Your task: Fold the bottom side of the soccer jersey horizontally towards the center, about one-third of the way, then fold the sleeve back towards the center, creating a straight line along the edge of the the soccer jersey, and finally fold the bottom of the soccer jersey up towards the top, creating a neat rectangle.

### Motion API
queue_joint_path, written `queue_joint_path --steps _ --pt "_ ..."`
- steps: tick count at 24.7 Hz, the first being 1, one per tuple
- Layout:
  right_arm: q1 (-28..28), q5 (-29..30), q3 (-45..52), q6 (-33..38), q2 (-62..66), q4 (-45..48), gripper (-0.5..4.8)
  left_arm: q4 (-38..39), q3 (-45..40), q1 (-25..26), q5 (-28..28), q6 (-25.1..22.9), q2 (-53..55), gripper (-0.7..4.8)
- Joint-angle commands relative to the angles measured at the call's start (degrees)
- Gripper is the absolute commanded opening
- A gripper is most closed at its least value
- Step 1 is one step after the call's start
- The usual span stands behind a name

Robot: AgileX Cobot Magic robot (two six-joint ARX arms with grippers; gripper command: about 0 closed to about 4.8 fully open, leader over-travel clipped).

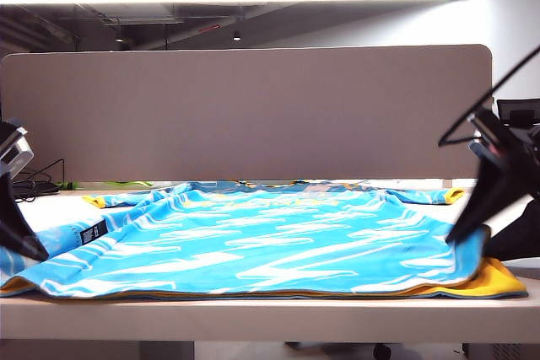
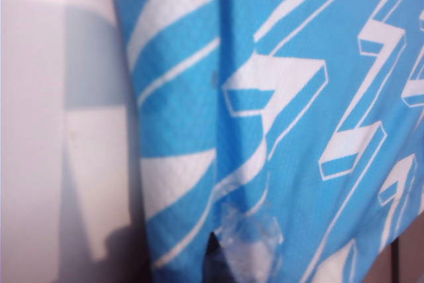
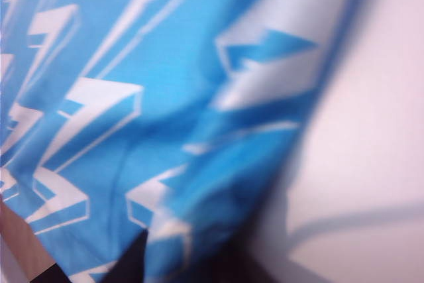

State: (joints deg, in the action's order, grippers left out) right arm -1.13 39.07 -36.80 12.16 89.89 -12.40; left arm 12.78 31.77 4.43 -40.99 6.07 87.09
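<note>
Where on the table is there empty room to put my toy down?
The soccer jersey covers most of the table. Bare patches: far left behind the left gripper, and far right behind the right gripper.

Sky-blue soccer jersey [image 1: 261,246], white jagged streaks, spread flat, yellow lining showing

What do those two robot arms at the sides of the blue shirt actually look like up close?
Both are black. The left end effector ends in a dark tapering finger below a silvery-grey block. The right end effector has a long, slim black finger under a chunkier black housing, with a thin black cable looping above it. In the left wrist view, a fingertip looks clear and see-through. No markings are visible.
</note>
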Motion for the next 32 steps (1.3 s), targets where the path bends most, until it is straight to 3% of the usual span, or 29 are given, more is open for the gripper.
queue_joint_path --steps 1,4,12,18,21,24,27,30,32 --pt "-0.22 -4.39 1.09 1.49 0.72 -3.48 0.78 3.93 -1.88 -0.17 6.10 0.46 1.66 -0.05" --pt "-0.24 -4.35 1.09 1.46 0.59 -2.99 -0.09 1.18 -1.88 -0.13 4.26 3.04 1.62 -0.05" --pt "-0.66 -4.52 1.09 1.40 -9.81 -8.07 -0.09 2.27 -1.88 -0.02 1.07 9.84 -4.72 -0.05" --pt "-0.90 -4.35 1.07 -0.24 -31.54 -26.75 -0.09 15.12 -1.88 -0.42 0.44 16.20 -28.63 -0.05" --pt "-0.90 -4.22 1.07 -0.15 -45.72 -36.98 -0.09 23.82 -1.90 -0.55 0.70 21.64 -47.45 -0.05" --pt "-0.79 -4.42 1.07 4.96 -57.94 -42.07 -0.09 29.35 -1.88 -0.68 -1.29 26.18 -63.30 -0.05" --pt "-0.77 -4.44 1.03 12.72 -66.69 -39.60 -0.09 29.00 -1.88 -0.66 0.59 33.20 -73.33 -0.05" --pt "-0.77 -6.34 0.94 14.49 -65.99 -31.28 -0.09 23.47 -1.90 -0.68 4.22 32.52 -70.79 -0.05" --pt "-0.68 -9.79 0.92 14.47 -61.18 -22.25 -0.09 14.56 -1.88 -0.63 6.32 31.45 -63.67 -0.05"
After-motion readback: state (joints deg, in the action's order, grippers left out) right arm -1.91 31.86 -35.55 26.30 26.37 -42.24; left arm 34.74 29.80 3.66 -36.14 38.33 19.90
